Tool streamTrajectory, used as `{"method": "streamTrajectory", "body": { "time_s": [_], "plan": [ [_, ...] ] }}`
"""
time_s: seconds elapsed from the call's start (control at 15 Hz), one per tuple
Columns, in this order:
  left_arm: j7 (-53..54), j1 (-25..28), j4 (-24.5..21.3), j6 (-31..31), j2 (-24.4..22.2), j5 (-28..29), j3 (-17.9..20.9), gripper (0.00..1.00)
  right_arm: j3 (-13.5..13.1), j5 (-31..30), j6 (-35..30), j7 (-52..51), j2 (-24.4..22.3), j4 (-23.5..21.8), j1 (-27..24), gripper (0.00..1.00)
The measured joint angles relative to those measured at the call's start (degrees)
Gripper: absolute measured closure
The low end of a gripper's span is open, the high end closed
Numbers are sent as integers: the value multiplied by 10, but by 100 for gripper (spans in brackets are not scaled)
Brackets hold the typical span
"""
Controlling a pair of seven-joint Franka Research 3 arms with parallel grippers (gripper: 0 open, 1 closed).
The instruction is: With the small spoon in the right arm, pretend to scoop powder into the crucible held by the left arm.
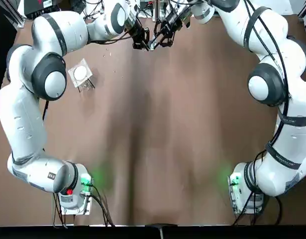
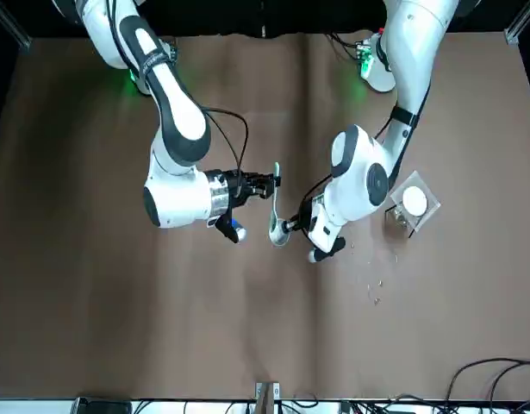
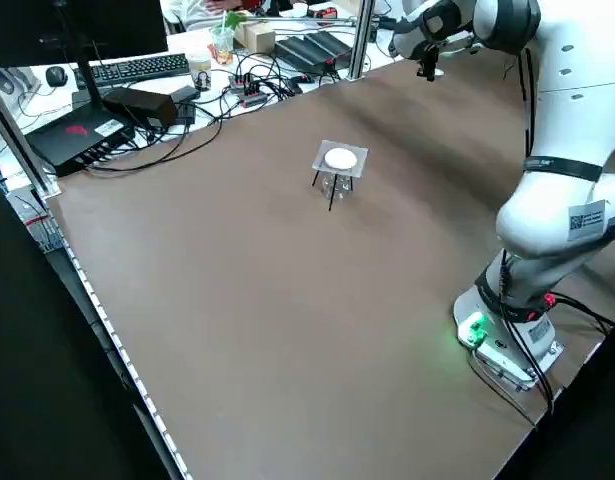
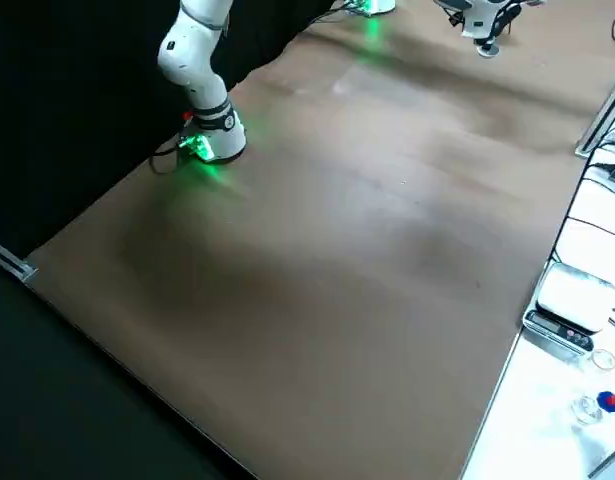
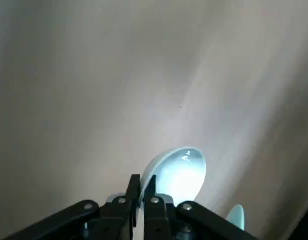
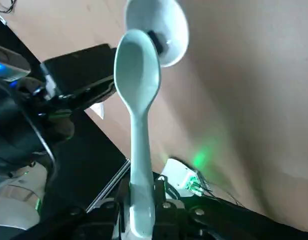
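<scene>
Your right pincer [image 6: 141,194] clamps the small spoon [image 6: 137,90] by its handle, bowl right at the crucible [image 5: 180,169]. Your left pincer [image 5: 142,181] pinches its rim, holding it off the surface [image 2: 92,302], likely so a scoop tips in.

Two robot arms stand at one brown surface [image 1: 192,124], each ending in one tool: the right tool [image 2: 270,180] and the left tool [image 2: 291,227]. There is one small spoon [image 2: 276,194] and one crucible [image 2: 279,235]. One clear square stand [image 1: 86,78] carries one white disc [image 1: 80,73] (the tiny specks [image 2: 375,291] nearby are too small to count).
</scene>
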Motion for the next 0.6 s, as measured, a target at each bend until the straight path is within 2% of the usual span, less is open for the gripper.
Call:
{"method": "streamTrajectory", "body": {
  "time_s": [0.13,0.33,0.6],
  "plan": [
    [0,2,0,0,-4,0,0,93,-1,-8,-7,-12,0,0,-7,77],
    [-1,2,0,0,-7,0,-1,93,-3,-55,-69,-62,0,0,-32,77],
    [-1,29,0,-1,-7,0,2,93,-5,-196,-98,-140,0,0,-56,77]
  ]
}}
